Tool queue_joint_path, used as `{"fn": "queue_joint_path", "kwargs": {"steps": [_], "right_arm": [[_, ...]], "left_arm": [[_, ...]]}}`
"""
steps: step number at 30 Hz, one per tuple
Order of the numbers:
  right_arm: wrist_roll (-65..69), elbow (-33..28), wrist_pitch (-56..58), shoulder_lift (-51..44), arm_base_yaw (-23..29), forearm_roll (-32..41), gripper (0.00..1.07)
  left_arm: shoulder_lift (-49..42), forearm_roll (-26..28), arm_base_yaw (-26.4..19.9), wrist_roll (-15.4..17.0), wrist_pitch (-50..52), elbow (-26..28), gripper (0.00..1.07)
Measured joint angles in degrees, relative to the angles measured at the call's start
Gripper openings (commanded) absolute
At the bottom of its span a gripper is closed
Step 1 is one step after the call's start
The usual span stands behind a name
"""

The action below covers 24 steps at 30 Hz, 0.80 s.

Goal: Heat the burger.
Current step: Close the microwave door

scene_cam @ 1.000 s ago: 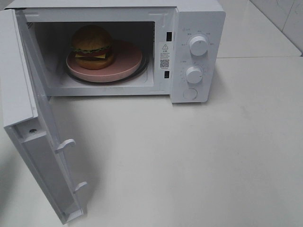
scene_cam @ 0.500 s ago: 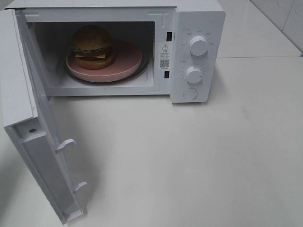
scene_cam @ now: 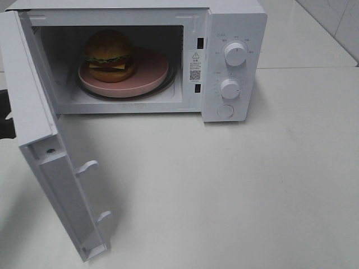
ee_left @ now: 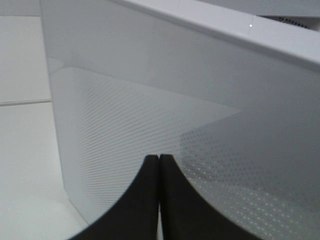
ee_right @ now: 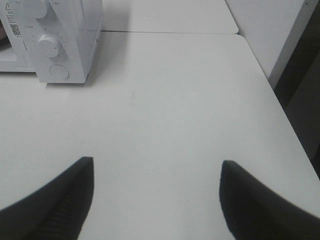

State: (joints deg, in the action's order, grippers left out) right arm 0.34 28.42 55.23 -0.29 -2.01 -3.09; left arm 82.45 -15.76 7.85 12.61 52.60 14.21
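The burger (scene_cam: 109, 55) sits on a pink plate (scene_cam: 151, 70) inside the white microwave (scene_cam: 235, 22), toward the left of the cavity. The microwave door (scene_cam: 61, 190) stands open, swung out to the left front. My left gripper (ee_left: 159, 157) is shut, its tips right at the door's dotted outer face (ee_left: 150, 100); a dark piece of that arm (scene_cam: 4, 115) shows behind the door at the exterior view's left edge. My right gripper (ee_right: 156, 161) is open and empty above the bare table, to the right of the microwave.
Two round knobs (scene_cam: 234, 54) (scene_cam: 230, 88) and a round button (scene_cam: 225, 111) sit on the microwave's right panel (ee_right: 65, 35). The white table (scene_cam: 252, 185) spreads in front and to the right. The table's right edge (ee_right: 270, 95) drops off beside a wall.
The door has swung a little toward the microwave, its free end shifting right. A dark piece of the left arm now shows behind it. Burger and right gripper have not moved.
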Motion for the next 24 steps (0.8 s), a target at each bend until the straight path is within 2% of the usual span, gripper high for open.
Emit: {"fn": "queue_joint_path", "kwargs": {"steps": [8, 24], "right_arm": [[0.0, 0.0, 0.0, 0.0, 0.0, 0.0, 0.67], [0.0, 0.0, 0.0, 0.0, 0.0, 0.0, 0.67]], "left_arm": [[4.8, 2.9, 5.5, -0.9, 4.4, 0.9, 0.0], [8.9, 3.4, 8.9, -1.1, 4.2, 6.4, 0.0]]}}
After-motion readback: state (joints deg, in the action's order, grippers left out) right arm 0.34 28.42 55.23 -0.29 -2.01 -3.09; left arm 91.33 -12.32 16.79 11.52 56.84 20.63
